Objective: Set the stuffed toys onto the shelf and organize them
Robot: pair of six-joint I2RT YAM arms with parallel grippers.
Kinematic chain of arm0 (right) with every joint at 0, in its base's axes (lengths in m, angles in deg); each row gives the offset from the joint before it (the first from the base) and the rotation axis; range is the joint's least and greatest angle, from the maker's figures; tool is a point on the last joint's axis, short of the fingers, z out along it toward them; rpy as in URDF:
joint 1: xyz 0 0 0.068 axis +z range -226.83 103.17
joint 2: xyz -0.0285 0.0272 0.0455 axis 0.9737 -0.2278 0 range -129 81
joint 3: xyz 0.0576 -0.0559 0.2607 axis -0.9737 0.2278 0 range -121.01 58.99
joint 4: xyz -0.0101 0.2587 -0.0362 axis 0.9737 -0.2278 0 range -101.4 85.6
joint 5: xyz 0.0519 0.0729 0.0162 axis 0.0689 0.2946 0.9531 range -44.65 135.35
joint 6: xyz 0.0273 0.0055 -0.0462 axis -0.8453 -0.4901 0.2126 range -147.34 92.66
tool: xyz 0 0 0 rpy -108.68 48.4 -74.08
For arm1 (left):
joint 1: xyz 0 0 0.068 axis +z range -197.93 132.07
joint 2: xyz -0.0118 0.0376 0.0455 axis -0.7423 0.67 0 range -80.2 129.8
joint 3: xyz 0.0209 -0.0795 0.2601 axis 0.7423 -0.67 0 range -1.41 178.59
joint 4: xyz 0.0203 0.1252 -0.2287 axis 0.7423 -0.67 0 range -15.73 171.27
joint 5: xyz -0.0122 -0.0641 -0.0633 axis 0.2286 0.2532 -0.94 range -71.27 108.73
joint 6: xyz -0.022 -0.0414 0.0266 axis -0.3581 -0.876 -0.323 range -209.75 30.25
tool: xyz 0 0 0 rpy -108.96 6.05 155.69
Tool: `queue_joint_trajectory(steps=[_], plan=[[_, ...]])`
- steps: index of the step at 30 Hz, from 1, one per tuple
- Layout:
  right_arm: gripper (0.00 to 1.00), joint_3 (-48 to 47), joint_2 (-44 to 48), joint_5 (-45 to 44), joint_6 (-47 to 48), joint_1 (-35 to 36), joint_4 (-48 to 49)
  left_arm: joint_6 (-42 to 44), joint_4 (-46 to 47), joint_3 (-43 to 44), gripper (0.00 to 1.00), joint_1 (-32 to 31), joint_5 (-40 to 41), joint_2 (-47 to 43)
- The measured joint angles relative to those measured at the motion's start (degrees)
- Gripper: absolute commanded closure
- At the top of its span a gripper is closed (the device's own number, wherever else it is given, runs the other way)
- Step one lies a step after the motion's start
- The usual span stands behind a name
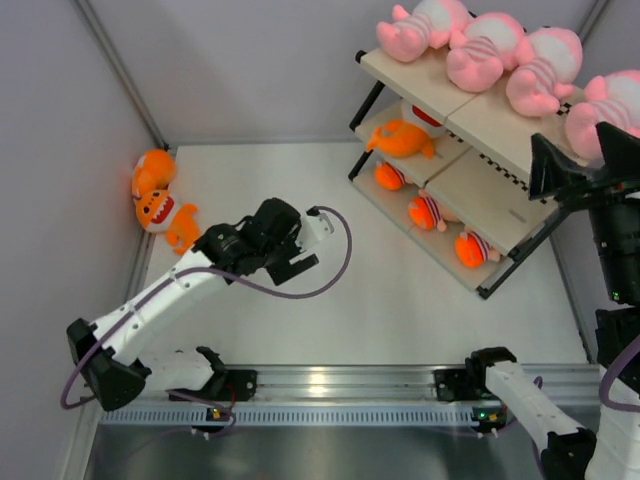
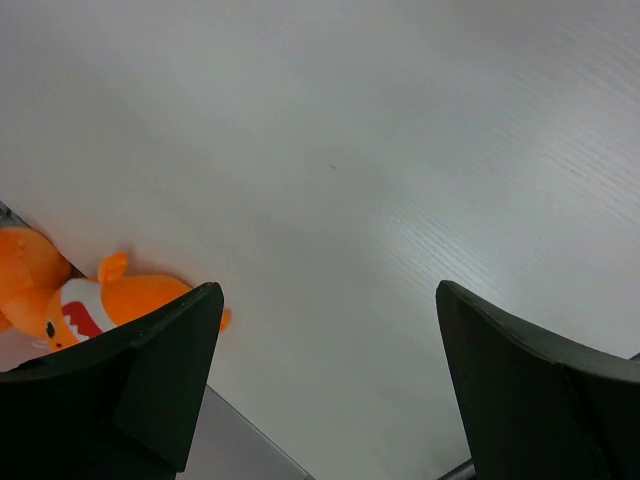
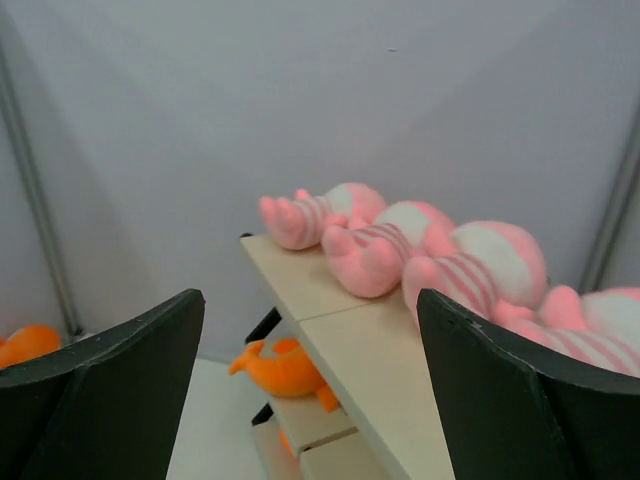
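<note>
The shelf (image 1: 490, 125) stands at the back right. Four pink striped toys lie in a row on its top board: (image 1: 420, 25), (image 1: 485, 50), (image 1: 545, 70), (image 1: 610, 105). An orange toy (image 1: 400, 138) lies on the middle board, and three orange ones show on the lowest board (image 1: 425, 210). Two orange toys (image 1: 160, 210) lie on the table by the left wall. My left gripper (image 1: 300, 262) is open and empty over the table's middle. My right gripper (image 1: 568, 132) is open and empty, held high beside the shelf's top board (image 3: 370, 350), facing the pink toys (image 3: 380, 250).
Grey walls enclose the table on the left, back and right. The left wrist view shows two orange toys (image 2: 110, 300) at the wall, beyond the left fingers (image 2: 150, 380). The metal base rail (image 1: 330, 385) runs along the near edge.
</note>
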Motion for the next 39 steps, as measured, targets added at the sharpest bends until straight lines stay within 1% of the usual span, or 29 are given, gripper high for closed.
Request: queue_joint_trajectory(steps=[1, 3, 5, 7, 9, 11, 13, 15, 16, 20, 24, 28, 30, 31, 32, 35, 37, 39], plan=[[0.12, -0.4, -0.2, 4.6, 0.8, 0.0, -0.3, -0.6, -0.7, 0.8, 0.09, 0.8, 0.3, 2.1], [0.13, -0.7, -1.0, 12.5, 1.9, 0.0, -0.7, -2.0, -2.5, 3.7, 0.13, 5.2, -1.2, 6.9], [0.13, -0.5, -2.2, 19.9, 2.9, 0.0, -1.4, -3.4, -2.9, 7.1, 0.13, 12.4, -2.6, 11.0], [0.13, 0.2, -3.3, 25.2, 3.7, 0.0, -2.1, -4.7, -2.5, 9.9, 0.13, 20.9, -3.8, 14.2], [0.13, 1.5, -4.1, 29.6, 4.7, 0.0, -3.2, -5.6, -1.7, 11.4, 0.15, 28.9, -4.8, 16.4], [0.13, 2.3, -4.8, 32.9, 5.4, 0.0, -4.5, -6.5, -0.7, 12.0, 0.18, 36.0, -5.2, 18.0], [0.14, 2.9, -5.3, 35.4, 5.6, 0.0, -5.2, -7.0, 1.1, 12.0, 0.18, 42.2, -4.6, 19.6], [0.14, 3.8, -5.1, 37.5, 5.4, 0.1, -5.4, -7.1, 4.1, 11.5, 0.18, 46.4, -2.2, 20.9], [0.14, 4.5, -5.0, 38.2, 5.4, 0.1, -5.3, -7.0, 6.1, 10.5, 0.17, 47.6, -0.9, 21.0], [0.14, 7.1, -3.5, 40.2, 4.9, 0.4, -4.9, -6.0, 13.7, 5.6, 0.17, 48.8, 4.2, 21.8], [0.16, 7.4, -3.7, 40.1, 5.0, 1.7, -4.6, -5.9, 21.0, 4.4, 0.16, 50.5, 6.5, 25.7], [0.16, 7.8, -5.1, 36.8, 6.5, 7.7, -4.7, -4.4, 28.8, 4.3, 0.15, 53.2, 10.0, 29.4], [0.16, 7.6, -6.8, 31.6, 8.9, 14.6, -5.1, -3.7, 31.6, 4.3, 0.14, 53.8, 11.0, 30.8], [0.16, 7.2, -8.1, 28.5, 10.1, 19.3, -5.8, -3.2, 33.0, 4.4, 0.14, 54.0, 11.2, 31.6], [0.16, 6.4, -10.0, 25.0, 11.7, 24.5, -7.1, -3.0, 33.8, 4.5, 0.14, 54.3, 11.2, 32.4], [0.14, 2.4, -17.0, 16.0, 16.3, 36.8, -10.1, -2.4, 35.8, 5.4, 0.11, 55.1, 11.1, 35.7], [0.13, 1.5, -21.4, 12.7, 18.4, 41.4, -10.5, -2.1, 36.1, 6.2, 0.08, 56.2, 10.4, 37.9], [0.13, 1.5, -24.3, 11.2, 19.6, 43.7, -11.6, -1.6, 36.2, 7.2, 0.07, 57.7, 9.4, 40.1]])
